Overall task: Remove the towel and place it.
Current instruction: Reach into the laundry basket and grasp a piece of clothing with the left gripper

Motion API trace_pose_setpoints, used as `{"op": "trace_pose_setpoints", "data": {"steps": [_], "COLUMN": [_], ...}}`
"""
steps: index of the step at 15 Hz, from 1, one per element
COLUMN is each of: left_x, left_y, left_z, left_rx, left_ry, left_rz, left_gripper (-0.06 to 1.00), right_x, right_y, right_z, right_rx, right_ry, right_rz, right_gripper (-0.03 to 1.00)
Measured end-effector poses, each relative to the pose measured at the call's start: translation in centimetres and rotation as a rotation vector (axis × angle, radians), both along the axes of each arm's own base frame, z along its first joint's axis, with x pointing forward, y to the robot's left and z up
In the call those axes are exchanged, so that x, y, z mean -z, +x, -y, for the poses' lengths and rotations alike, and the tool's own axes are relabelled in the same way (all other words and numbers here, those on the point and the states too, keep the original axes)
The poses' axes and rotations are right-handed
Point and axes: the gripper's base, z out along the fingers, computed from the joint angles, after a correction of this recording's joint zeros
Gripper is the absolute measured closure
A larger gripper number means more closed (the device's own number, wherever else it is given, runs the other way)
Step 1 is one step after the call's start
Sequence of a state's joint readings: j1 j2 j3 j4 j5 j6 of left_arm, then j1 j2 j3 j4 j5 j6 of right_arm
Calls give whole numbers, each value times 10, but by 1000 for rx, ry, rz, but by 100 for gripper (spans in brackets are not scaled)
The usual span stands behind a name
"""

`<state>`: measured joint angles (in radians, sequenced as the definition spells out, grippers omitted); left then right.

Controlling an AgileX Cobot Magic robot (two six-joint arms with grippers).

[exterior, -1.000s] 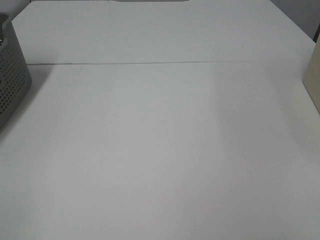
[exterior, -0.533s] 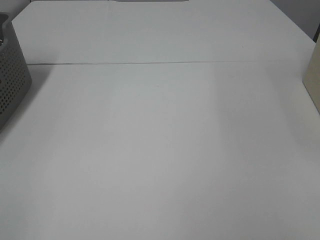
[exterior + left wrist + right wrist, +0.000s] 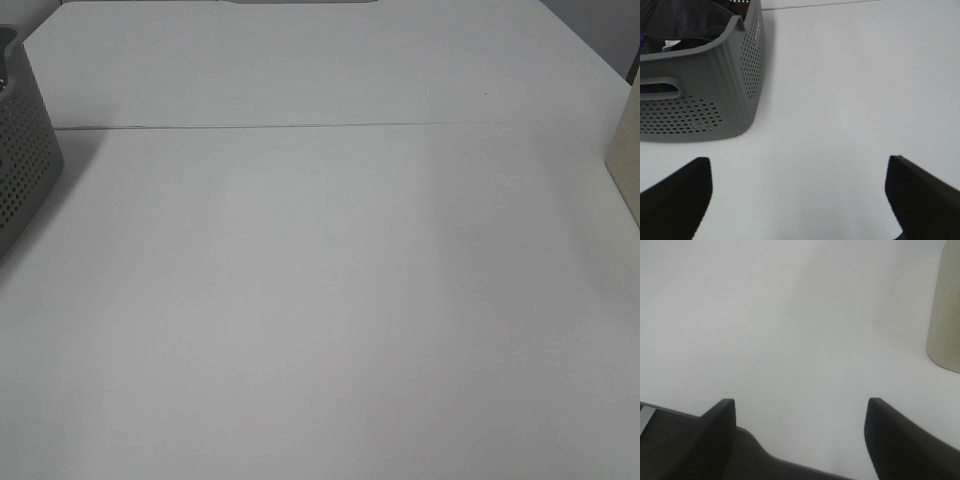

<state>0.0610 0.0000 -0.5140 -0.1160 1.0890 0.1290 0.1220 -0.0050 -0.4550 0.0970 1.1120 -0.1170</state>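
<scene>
Two grippers stand with their jaws wide apart and nothing between them: the left gripper [image 3: 799, 165] hangs over the white table [image 3: 320, 300] near the grey perforated basket [image 3: 715, 85], and the right gripper [image 3: 801, 402] hangs over the table near a beige object [image 3: 945, 315]. The towel [image 3: 687, 20] lies bunched inside the basket, its dark cloth showing above the rim, touched by neither gripper.

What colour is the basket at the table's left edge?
The basket is grey, dotted with small round holes; clearest in the left wrist view.
</scene>
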Motion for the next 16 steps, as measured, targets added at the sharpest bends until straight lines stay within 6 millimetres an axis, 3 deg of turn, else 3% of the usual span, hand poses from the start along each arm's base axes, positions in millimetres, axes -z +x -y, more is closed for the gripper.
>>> {"op": "trace_pose_setpoints", "data": {"steps": [5,6,7,8,10,13,14,16], "left_x": [-2,-13,-47,-68,-98,-138,-144,-134], "left_y": [-1,-5,-5,7,40,128,157,220], "left_z": [-2,-5,-12,-18,-26,-35,-39,-54], "left_rx": [-11,-26,-58,-56,-6,169,221,292], "left_ry": [25,72,192,286,449,692,773,890], "left_rz": [7,36,-1,-85,-196,-365,-414,-570], "left_gripper": [-5,-5,-5,-5,-5,-5,-5,-5], "right_x": [0,0,0,0,0,0,0,0], "right_y": [0,0,0,0,0,0,0,0], "right_z": [0,0,0,0,0,0,0,0], "right_rx": [0,0,0,0,0,0,0,0], "right_ry": [0,0,0,0,0,0,0,0], "right_rz": [0,0,0,0,0,0,0,0], "right_gripper": [27,27,27,27,27,27,27,27]}}
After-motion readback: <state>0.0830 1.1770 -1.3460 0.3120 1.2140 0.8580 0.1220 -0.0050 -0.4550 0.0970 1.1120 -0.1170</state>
